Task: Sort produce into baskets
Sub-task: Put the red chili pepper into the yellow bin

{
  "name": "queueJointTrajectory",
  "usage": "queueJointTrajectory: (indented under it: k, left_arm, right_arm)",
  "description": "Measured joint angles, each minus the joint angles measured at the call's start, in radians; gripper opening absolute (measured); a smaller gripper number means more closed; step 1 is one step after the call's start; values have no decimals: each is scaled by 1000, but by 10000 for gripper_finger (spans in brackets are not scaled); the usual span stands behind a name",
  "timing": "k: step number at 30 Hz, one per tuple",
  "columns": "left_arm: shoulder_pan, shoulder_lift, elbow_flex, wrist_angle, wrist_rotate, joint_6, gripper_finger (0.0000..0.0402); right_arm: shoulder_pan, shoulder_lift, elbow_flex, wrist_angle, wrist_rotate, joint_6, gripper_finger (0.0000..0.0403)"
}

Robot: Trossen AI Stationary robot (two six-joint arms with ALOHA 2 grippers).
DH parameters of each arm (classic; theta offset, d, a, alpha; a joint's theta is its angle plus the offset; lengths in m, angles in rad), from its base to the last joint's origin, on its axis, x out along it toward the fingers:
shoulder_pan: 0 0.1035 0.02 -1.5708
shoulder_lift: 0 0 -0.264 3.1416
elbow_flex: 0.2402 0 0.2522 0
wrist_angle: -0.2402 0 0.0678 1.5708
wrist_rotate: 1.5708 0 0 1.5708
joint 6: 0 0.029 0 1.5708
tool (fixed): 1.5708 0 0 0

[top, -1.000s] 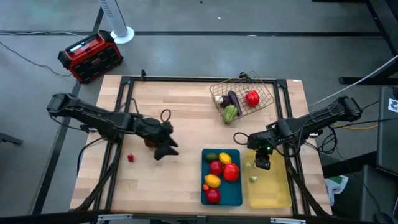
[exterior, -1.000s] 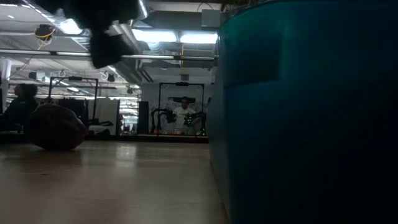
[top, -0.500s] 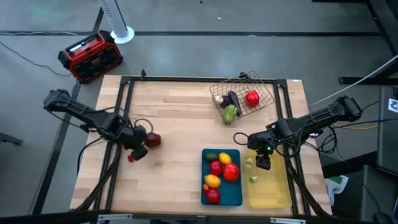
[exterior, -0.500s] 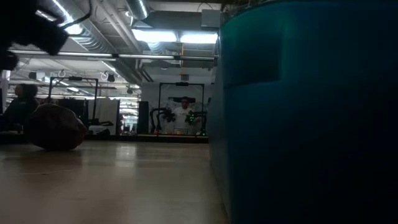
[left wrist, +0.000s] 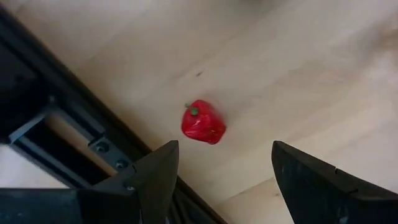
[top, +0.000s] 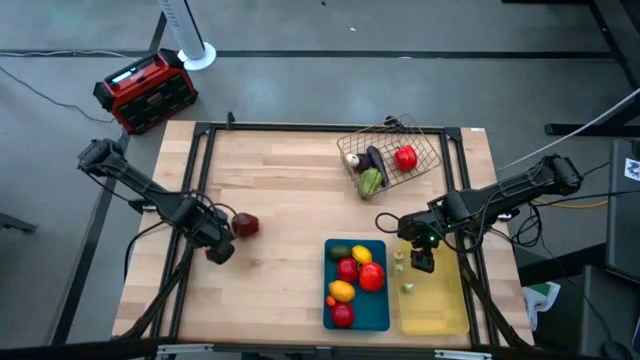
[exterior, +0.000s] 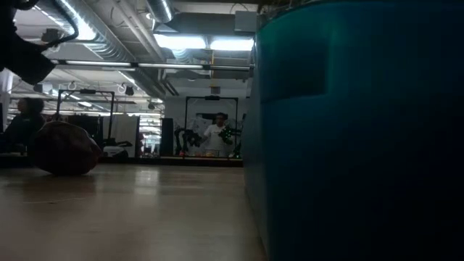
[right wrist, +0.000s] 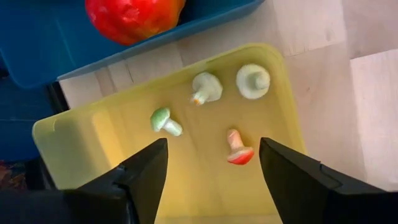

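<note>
Left of centre on the worktop (top: 290,190): two pieces unsorted.
Left tool (left wrist: 221,168), spread, hangs over small red pepper (left wrist: 203,122); dark red fruit (top: 245,224) beside it. Right tool (right wrist: 211,162), spread, over yellow tray (right wrist: 56,134); sorting looks nearly done.

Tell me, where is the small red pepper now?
In the left wrist view, the small red pepper lies on the bare wood beside the table's black frame, directly below the open left gripper.

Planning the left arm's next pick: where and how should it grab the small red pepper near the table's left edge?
Grip the small red pepper across its body, coming straight down from above. It lies on its side on bare wood, stem end tilted toward the table's frame, nothing touching it. The left gripper hovers over it, fingers open.
</note>
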Motion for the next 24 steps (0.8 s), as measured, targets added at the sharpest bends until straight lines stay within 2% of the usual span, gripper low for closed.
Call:
queueJointTrajectory:
  k: [7,20,24]
  left_arm:
    - [-36,116,0,-1,0,-71,251]
    - [-108,330,-1,109,1,-75,250]
    - [-124,386,-1,114,1,-81,237]
  right_arm:
    - [0,0,0,4,39,0,253]
    - [0,0,0,4,51,0,253]
    - [0,0,0,4,61,0,253]
